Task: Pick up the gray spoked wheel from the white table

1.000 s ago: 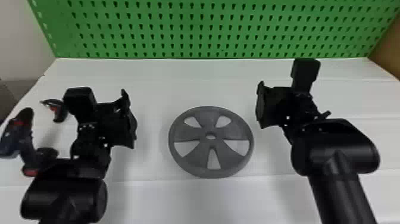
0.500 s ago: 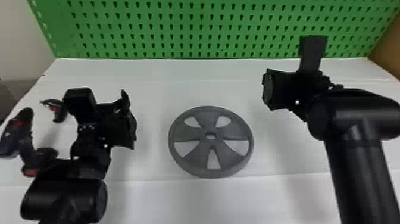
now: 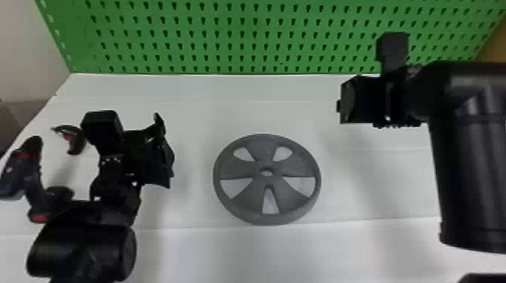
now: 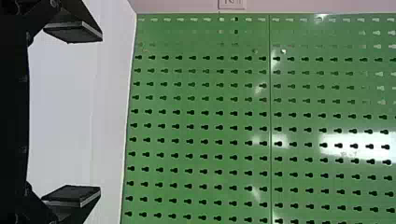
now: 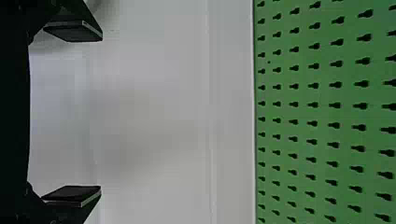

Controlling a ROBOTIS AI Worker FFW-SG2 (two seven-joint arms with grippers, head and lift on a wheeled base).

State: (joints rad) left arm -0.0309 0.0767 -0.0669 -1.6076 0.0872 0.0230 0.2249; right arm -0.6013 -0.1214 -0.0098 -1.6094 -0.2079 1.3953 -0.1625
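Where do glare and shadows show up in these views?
Left wrist view: bright glare patches on the green pegboard. Head view: soft shadows on the white table, either side of the gray spoked wheel. Right wrist view: a faint, broad shadow across the white table.

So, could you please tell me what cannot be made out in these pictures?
- Head view: underside of the gray spoked wheel, hidden by its upper face.
- Head view: whole shape of the dark corner piece, cut off by the bottom edge.
- Left wrist view: print on the label, too small.
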